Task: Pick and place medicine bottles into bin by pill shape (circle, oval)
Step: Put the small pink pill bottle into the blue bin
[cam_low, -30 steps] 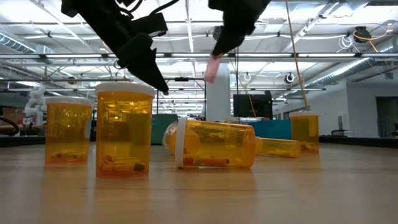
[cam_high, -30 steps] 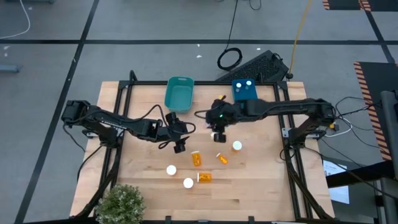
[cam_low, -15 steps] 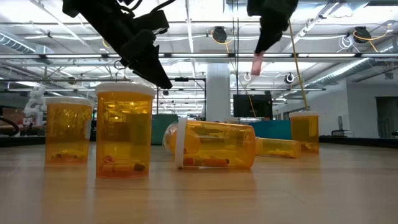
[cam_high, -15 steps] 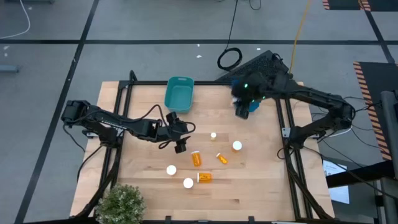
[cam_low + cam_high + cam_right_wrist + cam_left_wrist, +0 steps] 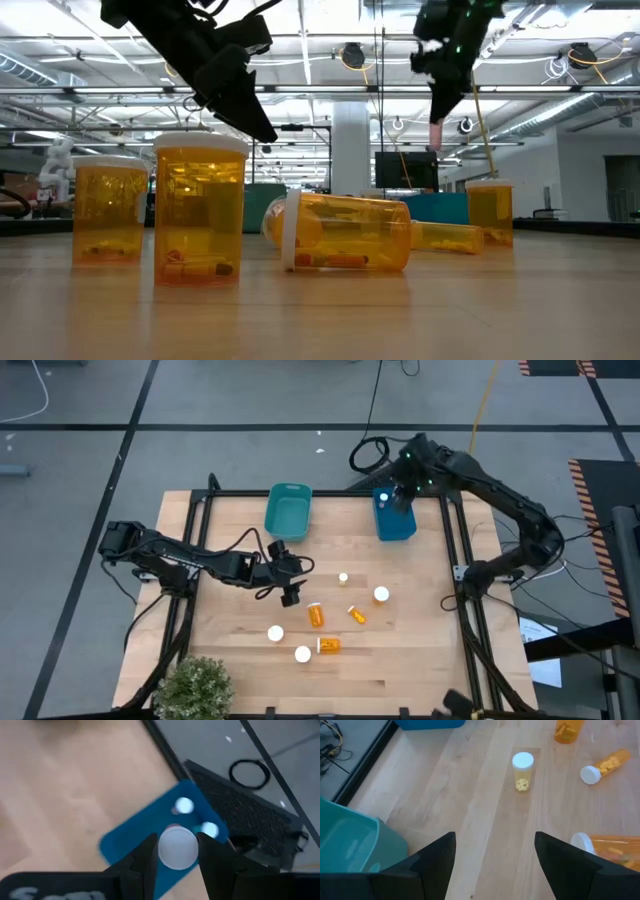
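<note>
Blue bin (image 5: 396, 520): two white-capped bottles inside, per R wrist view.
R gripper (image 5: 176, 851): white-capped bottle (image 5: 176, 848) clamped above bin.
L gripper (image 5: 495, 855): fingers apart, over table (image 5: 420, 640).
Nearby: small bottle (image 5: 522, 766), teal bin (image 5: 288, 512).

Bare wood (image 5: 420, 630) right of bottles (image 5: 335, 615); plant (image 5: 193, 685) at corner
</note>
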You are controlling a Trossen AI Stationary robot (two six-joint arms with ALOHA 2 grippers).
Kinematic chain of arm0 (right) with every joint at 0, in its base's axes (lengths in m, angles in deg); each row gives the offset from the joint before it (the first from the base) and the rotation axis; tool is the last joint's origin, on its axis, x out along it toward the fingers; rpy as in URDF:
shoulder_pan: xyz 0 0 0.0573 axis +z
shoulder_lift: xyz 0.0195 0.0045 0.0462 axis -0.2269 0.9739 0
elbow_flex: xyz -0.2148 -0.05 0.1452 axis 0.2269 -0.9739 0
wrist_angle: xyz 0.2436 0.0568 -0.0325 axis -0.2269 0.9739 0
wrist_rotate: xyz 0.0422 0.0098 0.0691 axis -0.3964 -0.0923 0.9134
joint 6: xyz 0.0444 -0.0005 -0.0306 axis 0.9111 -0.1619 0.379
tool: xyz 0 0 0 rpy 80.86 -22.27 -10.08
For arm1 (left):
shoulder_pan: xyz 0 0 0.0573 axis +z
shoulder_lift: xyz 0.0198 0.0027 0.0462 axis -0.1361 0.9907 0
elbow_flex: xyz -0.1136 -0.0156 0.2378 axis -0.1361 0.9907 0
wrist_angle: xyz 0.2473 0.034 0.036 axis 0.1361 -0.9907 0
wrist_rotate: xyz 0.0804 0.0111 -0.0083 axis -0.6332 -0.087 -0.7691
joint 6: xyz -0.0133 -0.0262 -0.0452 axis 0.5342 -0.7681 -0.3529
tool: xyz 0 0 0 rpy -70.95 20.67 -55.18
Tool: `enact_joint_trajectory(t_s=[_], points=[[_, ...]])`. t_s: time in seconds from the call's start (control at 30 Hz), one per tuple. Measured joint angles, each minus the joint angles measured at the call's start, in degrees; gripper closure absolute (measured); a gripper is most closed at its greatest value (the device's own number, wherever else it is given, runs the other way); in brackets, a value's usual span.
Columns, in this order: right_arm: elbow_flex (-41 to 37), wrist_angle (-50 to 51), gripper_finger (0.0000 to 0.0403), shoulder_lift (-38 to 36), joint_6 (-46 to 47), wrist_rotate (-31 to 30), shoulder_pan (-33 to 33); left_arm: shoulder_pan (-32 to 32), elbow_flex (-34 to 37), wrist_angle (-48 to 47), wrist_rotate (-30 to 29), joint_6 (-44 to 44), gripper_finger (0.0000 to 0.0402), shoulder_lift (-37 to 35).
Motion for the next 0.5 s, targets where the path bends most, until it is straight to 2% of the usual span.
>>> enact_joint_trajectory(t_s=[0.23, 0.5], points=[[-0.19, -0.84, 0.0287, 5.86, 0.41, 2.96, -6.36, 0.0, 0.0, -0.02, 0.41, 0.0, 0.0128, 0.0], [-7.69, -7.73, 0.0287, 5.27, 3.16, 3.3, -6.91, 0.0, -0.02, -0.2, 0.94, 0.0, 0.0128, 0.0]])
